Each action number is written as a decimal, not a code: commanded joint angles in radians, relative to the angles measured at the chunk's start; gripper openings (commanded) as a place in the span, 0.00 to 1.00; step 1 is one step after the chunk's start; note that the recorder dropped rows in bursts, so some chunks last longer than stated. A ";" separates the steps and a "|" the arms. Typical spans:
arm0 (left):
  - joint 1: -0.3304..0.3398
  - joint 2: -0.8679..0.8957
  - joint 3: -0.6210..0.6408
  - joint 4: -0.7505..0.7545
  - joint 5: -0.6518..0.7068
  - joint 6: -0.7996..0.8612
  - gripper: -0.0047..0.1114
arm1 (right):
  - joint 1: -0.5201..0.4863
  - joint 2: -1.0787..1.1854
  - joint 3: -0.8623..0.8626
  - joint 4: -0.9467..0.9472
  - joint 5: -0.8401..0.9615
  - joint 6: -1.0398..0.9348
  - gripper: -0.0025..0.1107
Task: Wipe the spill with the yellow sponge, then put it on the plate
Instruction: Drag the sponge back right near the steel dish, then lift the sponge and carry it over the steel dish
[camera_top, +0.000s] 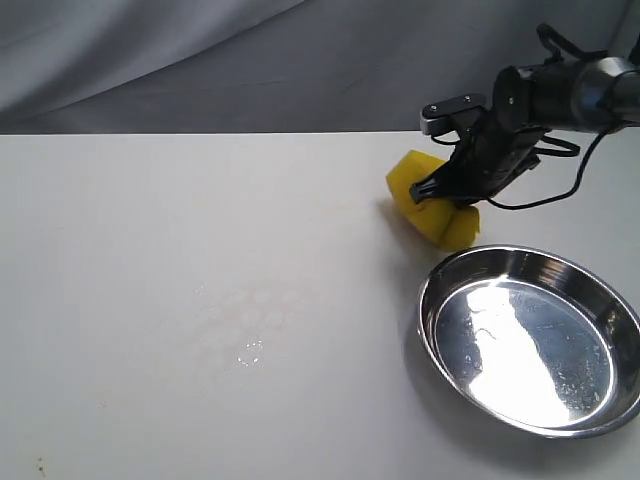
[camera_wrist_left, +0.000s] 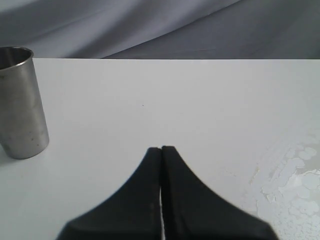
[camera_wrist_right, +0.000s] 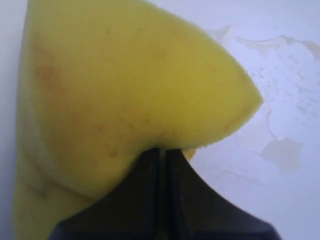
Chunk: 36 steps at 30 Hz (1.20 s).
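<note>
The yellow sponge (camera_top: 452, 228) hangs pinched and folded in my right gripper (camera_top: 441, 190), just above the white table at the back right. It fills the right wrist view as a bright foam block (camera_wrist_right: 125, 85) with brownish marks, squeezed between the shut fingers of my right gripper (camera_wrist_right: 162, 150). The plate (camera_top: 431, 300), a shiny round steel dish, lies close in front of the sponge at the right. The spill is down to traces: no amber puddle shows, only faint pale wet marks (camera_top: 250, 350) mid-table. My left gripper (camera_wrist_left: 161, 148) is shut with nothing in it and does not show in the exterior view.
A steel cup (camera_wrist_left: 20, 102) stands on the table to one side of the left gripper. Pale dried stain patches (camera_wrist_right: 282, 152) mark the table beside the sponge. A grey cloth backdrop (camera_top: 200, 60) hangs behind the table's far edge.
</note>
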 joint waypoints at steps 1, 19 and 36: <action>-0.001 -0.004 0.004 0.003 -0.013 -0.002 0.04 | -0.043 0.018 0.013 -0.053 0.037 0.036 0.02; -0.001 -0.004 0.004 0.003 -0.013 -0.002 0.04 | -0.045 -0.231 0.013 0.198 0.073 -0.142 0.02; -0.001 -0.004 0.004 0.003 -0.013 -0.002 0.04 | -0.045 -0.412 0.023 0.205 0.430 -0.252 0.02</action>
